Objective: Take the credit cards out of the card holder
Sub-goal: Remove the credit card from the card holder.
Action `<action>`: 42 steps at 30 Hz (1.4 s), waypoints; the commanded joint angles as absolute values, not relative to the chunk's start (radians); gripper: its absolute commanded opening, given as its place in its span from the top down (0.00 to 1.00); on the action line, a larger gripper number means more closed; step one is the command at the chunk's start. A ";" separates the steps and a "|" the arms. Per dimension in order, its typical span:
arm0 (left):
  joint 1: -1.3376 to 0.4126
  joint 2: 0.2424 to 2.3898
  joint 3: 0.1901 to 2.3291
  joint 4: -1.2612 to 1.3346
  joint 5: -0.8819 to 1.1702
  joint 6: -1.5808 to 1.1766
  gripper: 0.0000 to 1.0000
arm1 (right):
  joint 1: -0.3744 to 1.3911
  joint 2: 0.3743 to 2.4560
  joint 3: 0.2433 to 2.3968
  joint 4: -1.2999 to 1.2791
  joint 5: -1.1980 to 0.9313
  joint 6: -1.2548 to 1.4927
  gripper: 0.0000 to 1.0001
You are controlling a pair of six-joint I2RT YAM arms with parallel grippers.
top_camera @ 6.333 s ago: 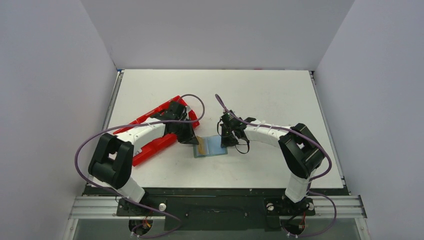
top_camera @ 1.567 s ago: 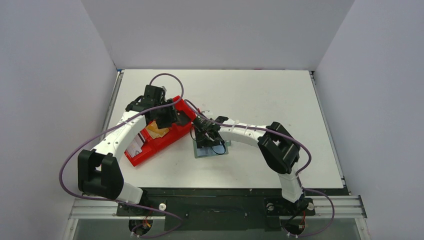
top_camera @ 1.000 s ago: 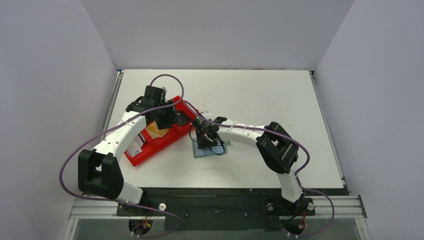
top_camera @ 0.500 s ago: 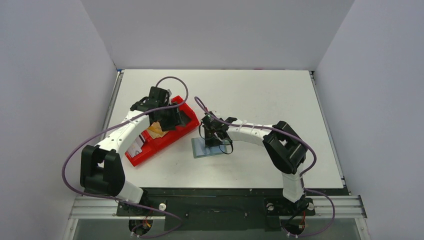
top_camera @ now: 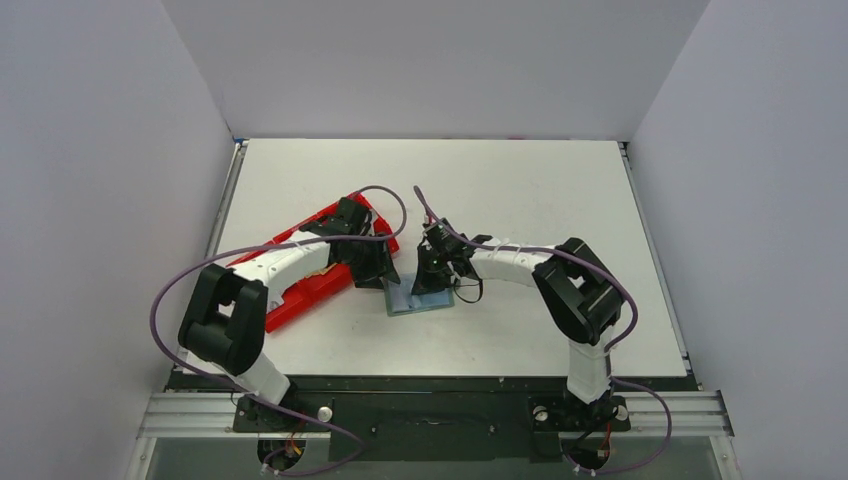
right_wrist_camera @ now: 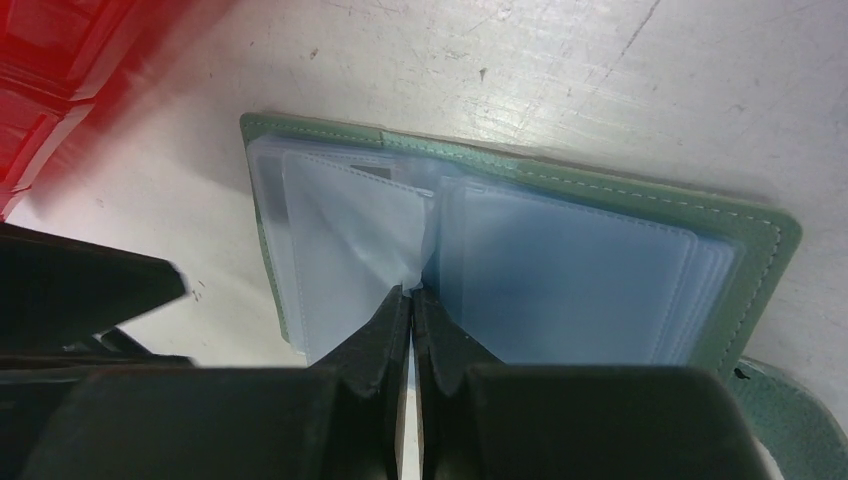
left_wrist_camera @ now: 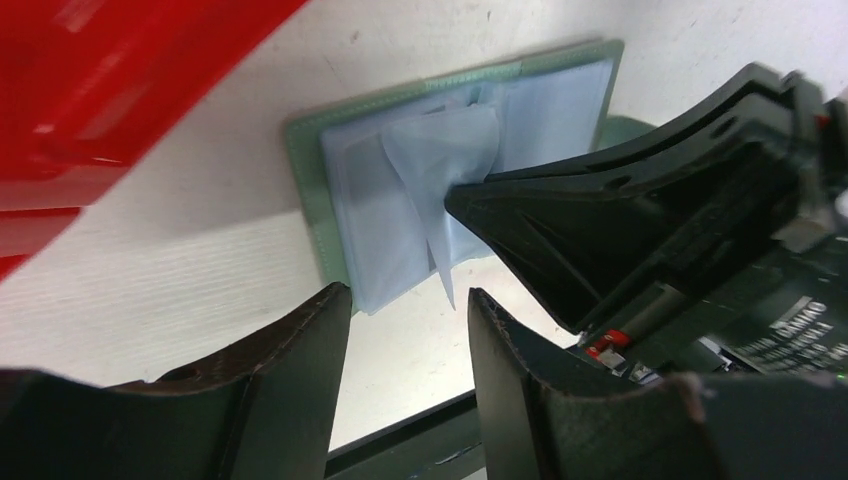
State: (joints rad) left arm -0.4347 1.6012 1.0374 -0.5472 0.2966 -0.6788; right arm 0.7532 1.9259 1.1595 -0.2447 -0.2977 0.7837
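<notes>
The grey-green card holder lies open on the table, its clear plastic sleeves fanned out. My right gripper is shut on one thin sleeve near the spine and lifts it off the stack. From the left wrist view the same sleeve stands up, pinched by the right gripper's black fingers. The left gripper is open at the holder's left edge, nothing between its fingers. It sits low beside the holder in the top view. No credit cards show in any view.
A red plastic tray lies just left of the holder, partly under the left arm, and fills the upper left corners of the wrist views. The two grippers are close together over the holder. White tabletop stretches behind and to the right.
The left arm has swung from over the red tray down to the holder's left edge. The right gripper has closed on a sleeve and shifted slightly right.
</notes>
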 commanded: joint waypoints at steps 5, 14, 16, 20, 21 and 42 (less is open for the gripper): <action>-0.486 1.676 1.009 -0.383 0.335 -0.768 0.61 | 0.747 2.006 1.069 -0.291 -0.216 0.760 1.00; -0.529 1.734 1.028 -0.365 0.312 -0.783 0.70 | 0.733 1.977 1.040 -0.274 -0.217 0.758 1.00; -0.540 1.747 1.034 -0.364 0.298 -0.784 0.72 | 0.730 1.966 1.035 -0.271 -0.216 0.758 1.00; -0.557 1.763 1.045 -0.369 0.274 -0.787 0.85 | 0.718 1.932 1.035 -0.271 -0.228 0.764 1.00; -0.560 1.760 1.046 -0.371 0.264 -0.791 0.88 | 0.717 1.912 1.036 -0.271 -0.230 0.766 0.98; -0.616 1.685 1.082 -0.351 0.239 -0.776 1.00 | 0.619 1.622 1.082 -0.321 -0.275 0.803 0.55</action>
State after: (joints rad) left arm -0.5896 1.7355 1.0183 -0.4004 0.2329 -0.7910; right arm 0.6426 1.7241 1.0805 -0.3210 -0.3080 0.7963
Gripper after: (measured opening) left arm 0.004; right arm 0.428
